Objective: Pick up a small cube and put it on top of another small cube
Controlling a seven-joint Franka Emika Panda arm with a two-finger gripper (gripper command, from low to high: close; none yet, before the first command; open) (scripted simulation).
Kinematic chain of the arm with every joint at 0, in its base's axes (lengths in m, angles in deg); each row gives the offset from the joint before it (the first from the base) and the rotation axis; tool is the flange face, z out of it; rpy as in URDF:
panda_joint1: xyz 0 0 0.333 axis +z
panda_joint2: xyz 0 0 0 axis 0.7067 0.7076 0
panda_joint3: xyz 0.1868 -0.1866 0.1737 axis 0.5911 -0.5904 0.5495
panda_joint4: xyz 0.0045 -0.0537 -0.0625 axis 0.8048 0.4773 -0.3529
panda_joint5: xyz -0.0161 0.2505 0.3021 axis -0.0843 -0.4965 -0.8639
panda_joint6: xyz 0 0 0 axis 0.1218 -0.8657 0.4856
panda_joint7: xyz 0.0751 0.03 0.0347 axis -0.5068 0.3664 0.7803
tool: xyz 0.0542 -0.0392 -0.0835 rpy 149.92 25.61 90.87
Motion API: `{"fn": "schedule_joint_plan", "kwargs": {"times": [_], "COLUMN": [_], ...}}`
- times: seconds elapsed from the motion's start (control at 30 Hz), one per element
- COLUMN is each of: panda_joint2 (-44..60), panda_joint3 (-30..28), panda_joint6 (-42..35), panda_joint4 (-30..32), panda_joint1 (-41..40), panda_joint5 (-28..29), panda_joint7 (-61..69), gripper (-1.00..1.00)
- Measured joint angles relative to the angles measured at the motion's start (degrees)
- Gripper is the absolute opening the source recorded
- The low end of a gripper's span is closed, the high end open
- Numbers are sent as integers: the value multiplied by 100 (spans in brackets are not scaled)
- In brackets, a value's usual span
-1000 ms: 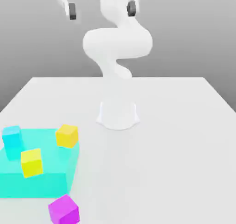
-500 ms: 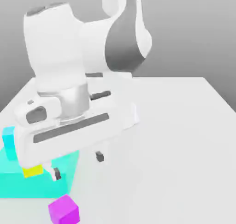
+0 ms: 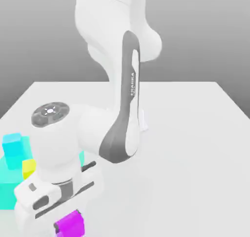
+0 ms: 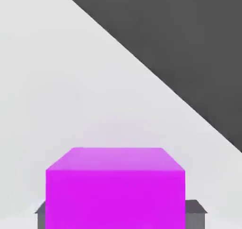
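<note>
The small plain magenta cube is sitting low at the exterior view's left, near the turquoise block, while the white two-finger gripper is pinching its opposite sides, the white jointed arm reaching down above

At the left there is a turquoise block, which lies on the pale counter. On this block stands a blue cube. A yellow cube is to the right of the blue cube and nearer, and it is partly hidden.
</note>
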Motion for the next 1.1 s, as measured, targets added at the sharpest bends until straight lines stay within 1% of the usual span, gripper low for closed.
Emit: {"fn": "schedule_joint_plan", "kwargs": {"times": [0.07, 0.23, 0.3, 0.47, 0.63, 0.73, 0.83, 1.1], "panda_joint2": [42, -744, -918, -1716, -2667, -3286, -3931, -5680], "panda_joint3": [34, -398, -252, -193, -296, -341, -380, -279], "panda_joint6": [39, -559, -736, -1235, -1665, -1891, -2110, -2779], "panda_joint4": [-8, 157, 196, 632, 1147, 1467, 1790, 2627], "panda_joint1": [-30, 336, 306, 69, -165, -291, -439, -1115], "panda_joint5": [-22, 595, 621, 544, 829, 1194, 1677, 3247], "panda_joint7": [20, -388, 28, 1375, 2484, 3013, 3454, 4412], "gripper": [-100, -100, -100, -100, -100, -100, -100, -100]}}
